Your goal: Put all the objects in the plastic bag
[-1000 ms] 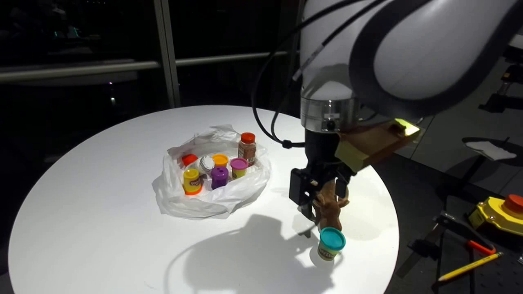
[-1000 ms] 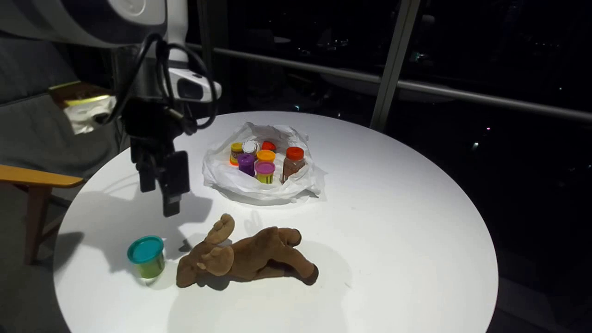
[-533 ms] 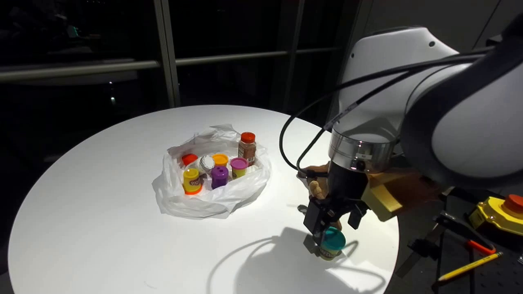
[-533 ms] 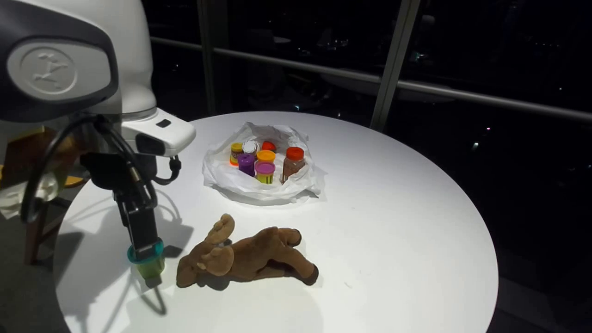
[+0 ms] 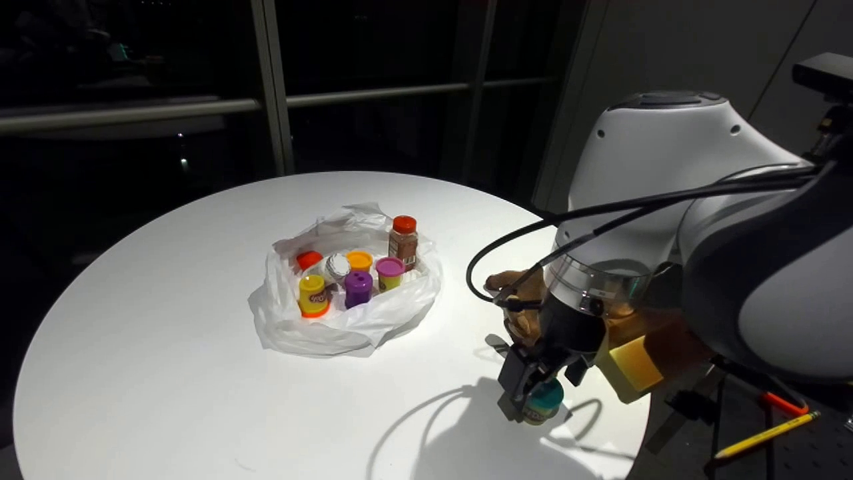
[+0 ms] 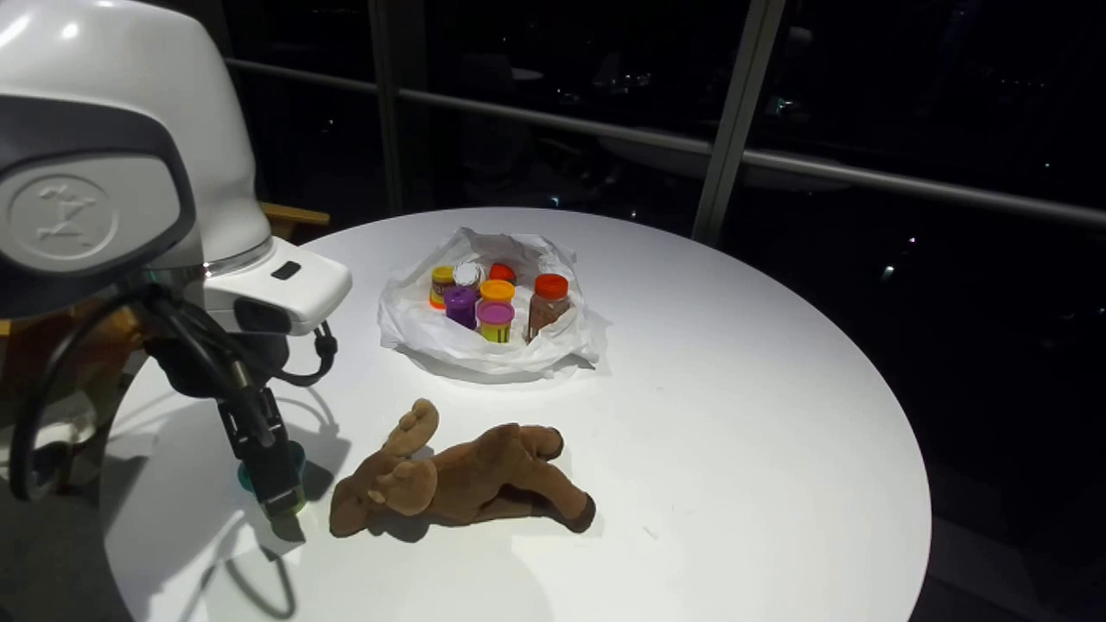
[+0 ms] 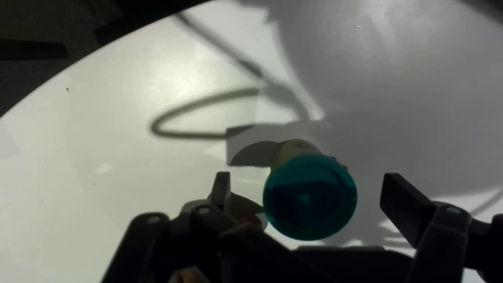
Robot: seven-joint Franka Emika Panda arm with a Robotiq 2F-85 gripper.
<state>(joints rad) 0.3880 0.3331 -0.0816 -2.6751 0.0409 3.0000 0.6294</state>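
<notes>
Two things I see outside the bag (image 5: 393, 317): toy moose (image 6: 479, 475), teal tub (image 7: 310, 208). Gripper (image 7: 308, 186) is wide, straddling the tub, probably to pinch it. Bag's flopped open, guessing for easy drops.

Bag (image 6: 467, 352): on your desk (image 6: 734, 389), tubs (image 6: 496, 314) inside
Shaker jar (image 6: 549, 298): in the bag, rightmost in an exterior view
Toy moose (image 6: 484, 475): before the bag there
Lone tub (image 7: 310, 204): left of the moose there, between the jaws of your pincer (image 7: 308, 184)
</notes>
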